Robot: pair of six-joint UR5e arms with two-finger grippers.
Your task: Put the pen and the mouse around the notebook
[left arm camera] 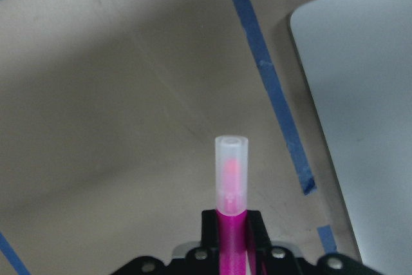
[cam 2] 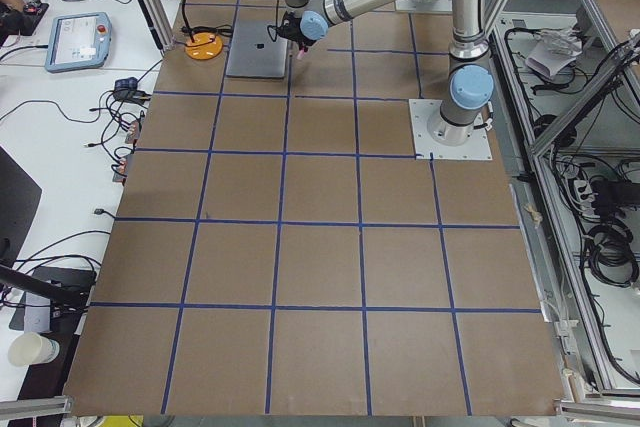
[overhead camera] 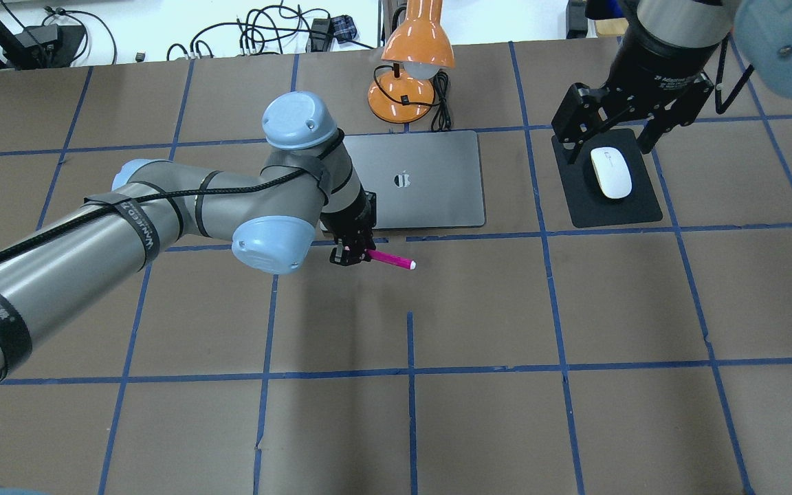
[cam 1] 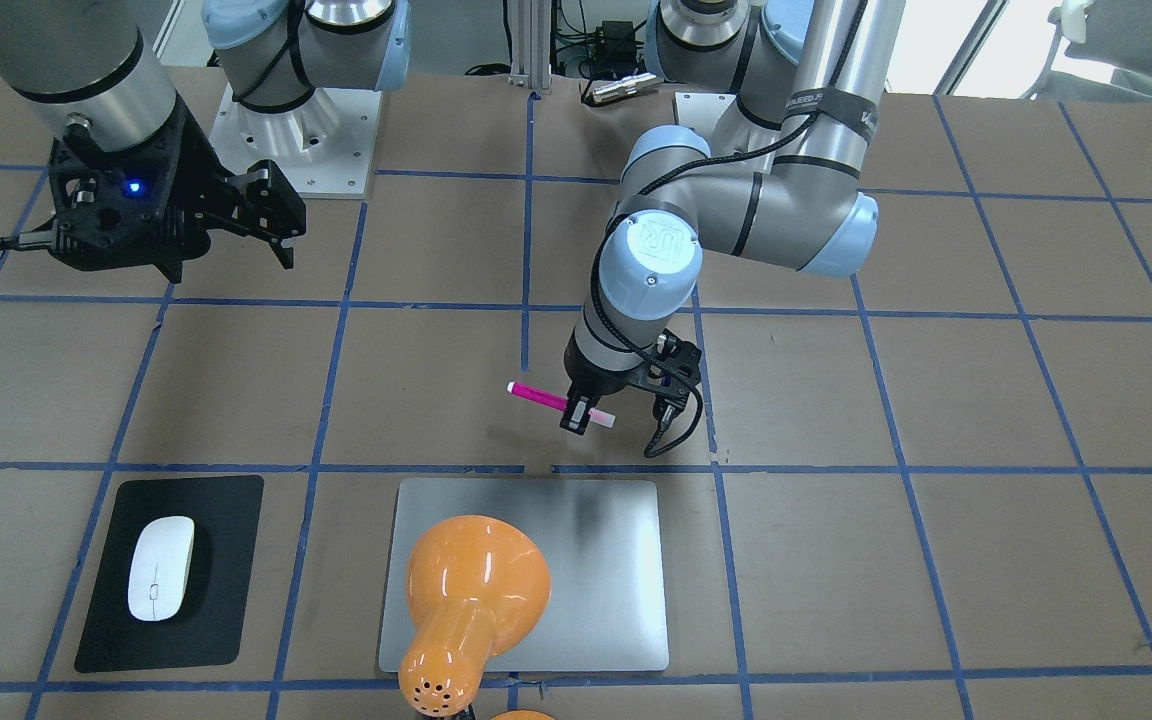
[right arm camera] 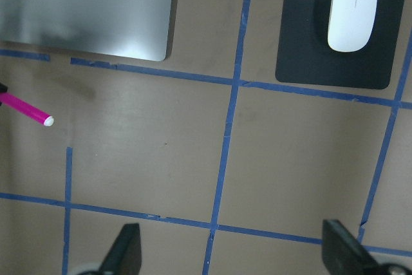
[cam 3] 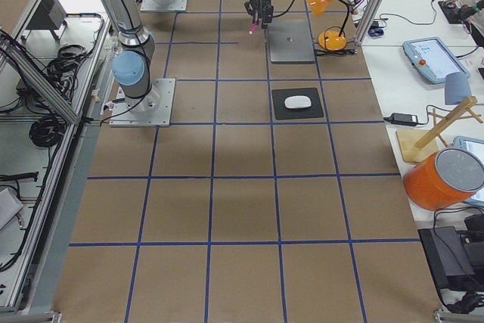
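Observation:
My left gripper is shut on the bright-pink pen. It holds the pen roughly level just off the table, beside the robot-side edge of the silver notebook. The pen's pale capped end sticks out past the fingers. The white mouse lies on a black mat to the notebook's right in the overhead view. My right gripper hangs open high above bare table on my side of the mat, holding nothing.
An orange desk lamp stands at the notebook's far edge, its shade hanging over the notebook, its cord behind it. Blue tape lines grid the brown table. Cables and operator desks lie beyond the far edge.

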